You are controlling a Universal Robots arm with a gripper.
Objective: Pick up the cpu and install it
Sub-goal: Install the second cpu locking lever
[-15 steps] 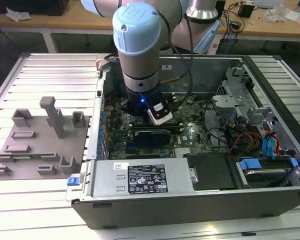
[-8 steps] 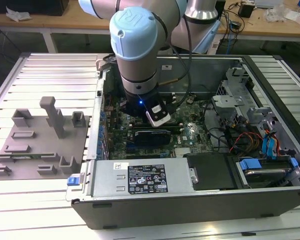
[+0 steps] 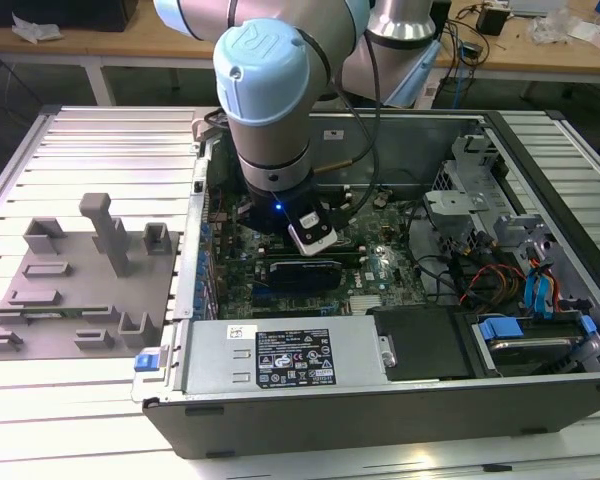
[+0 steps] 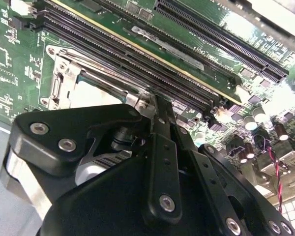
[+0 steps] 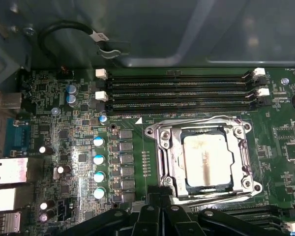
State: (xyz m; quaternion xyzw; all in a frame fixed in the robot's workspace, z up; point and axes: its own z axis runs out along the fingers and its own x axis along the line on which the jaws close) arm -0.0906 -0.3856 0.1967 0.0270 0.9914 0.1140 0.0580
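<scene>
The cpu (image 5: 206, 160) lies flat in the open metal socket frame (image 5: 163, 147) on the green motherboard, its silvery lid smudged. Part of the cpu (image 4: 96, 96) also shows in the second wrist view, inside the socket frame (image 4: 59, 83). My gripper (image 5: 160, 196) is shut, its black fingers pressed together with nothing visible between them. Their tip (image 4: 150, 96) sits at the socket's edge, just beside the cpu. In the exterior view the arm's wrist (image 3: 265, 110) hangs over the middle of the board inside the computer case.
Memory slots (image 5: 177, 91) run along one side of the socket, and a row of capacitors (image 5: 99, 157) stands on another. A power supply (image 3: 280, 355) and drive bays with blue tabs (image 3: 540, 300) sit in the case. A grey fixture plate with upright blocks (image 3: 80, 290) lies outside it.
</scene>
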